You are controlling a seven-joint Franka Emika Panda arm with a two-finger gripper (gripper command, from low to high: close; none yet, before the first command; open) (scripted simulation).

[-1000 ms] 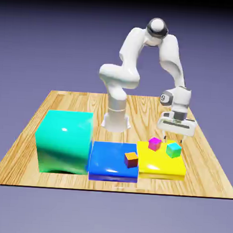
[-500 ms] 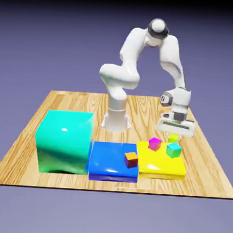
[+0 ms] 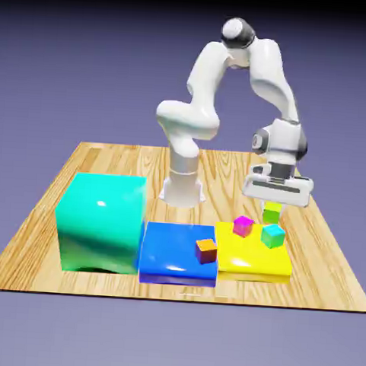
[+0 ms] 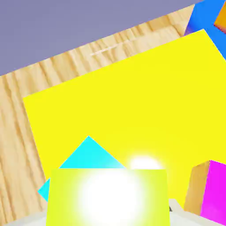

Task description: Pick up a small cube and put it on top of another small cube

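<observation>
Exterior view frames show the change plainly: half a second ago the small lime-green cube sits lower, just behind the teal-green small cube, and now it is higher, with the white two-finger end effector raised along with it. A second ago the fingers stand apart and the lime-green cube cannot be made out; now they are closed on it, and in the hand view it fills the space between them, large and glaring with light. The grasp looks made and the lift just begun, so the picking half of the task seems nearly done.

The target, a small cube with an orange top and dark purplish sides, has not moved: it rests on the flat blue block, near the edge beside the flat yellow block. The small magenta cube and the teal-green one also lie where they were, on the yellow block.

Next, the arm probably needs more height, then a move toward the exterior view's left. Carried too low, the lime-green cube could knock the magenta one, which stands near the likely path.
</observation>
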